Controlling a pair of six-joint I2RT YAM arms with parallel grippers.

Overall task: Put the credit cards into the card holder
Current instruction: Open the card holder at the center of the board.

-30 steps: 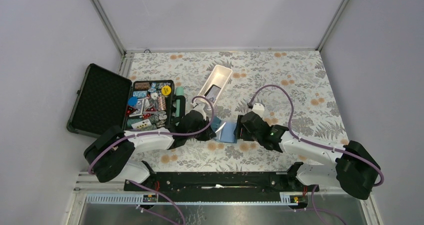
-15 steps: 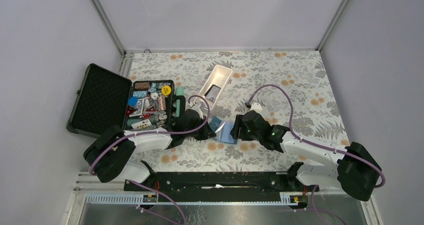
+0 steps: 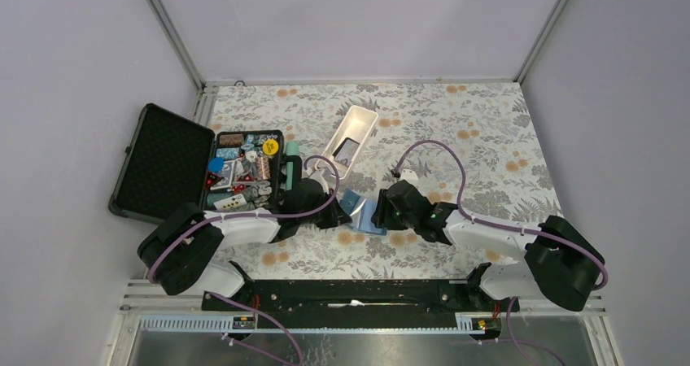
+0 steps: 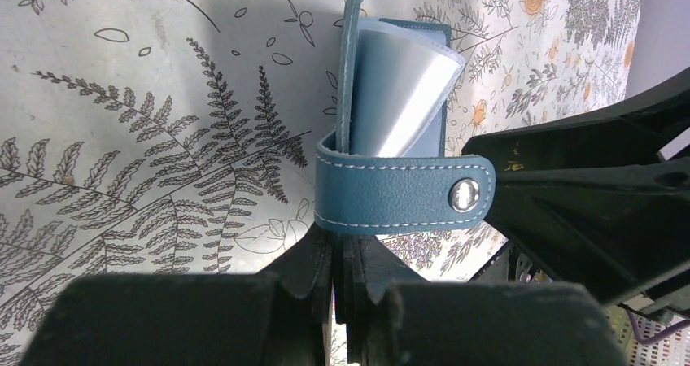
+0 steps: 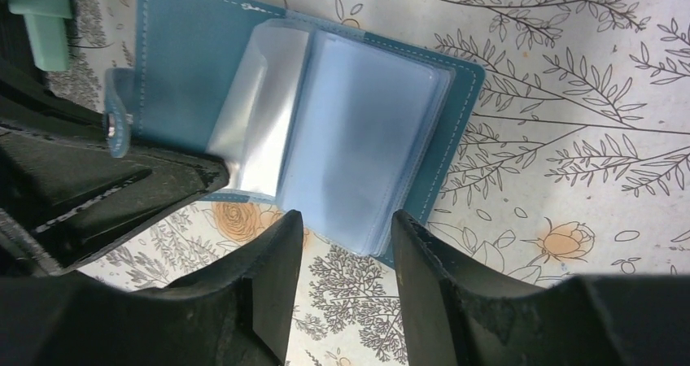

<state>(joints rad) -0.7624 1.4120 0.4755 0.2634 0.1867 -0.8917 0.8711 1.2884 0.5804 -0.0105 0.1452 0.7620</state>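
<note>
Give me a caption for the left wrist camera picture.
Left gripper pinches the raised cover of the teal card holder, clear sleeves fanning open above the floral tablecloth.

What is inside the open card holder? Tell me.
Inside the card holder lies a stack of clear plastic sleeves, with one page curled up. No card shows in the top sleeve. The sleeves beneath it are covered, so I cannot tell what they hold.

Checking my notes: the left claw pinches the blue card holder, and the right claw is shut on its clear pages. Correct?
No: the right wrist view shows the right claw open, jaws apart. The left claw does pinch the card holder.
</note>
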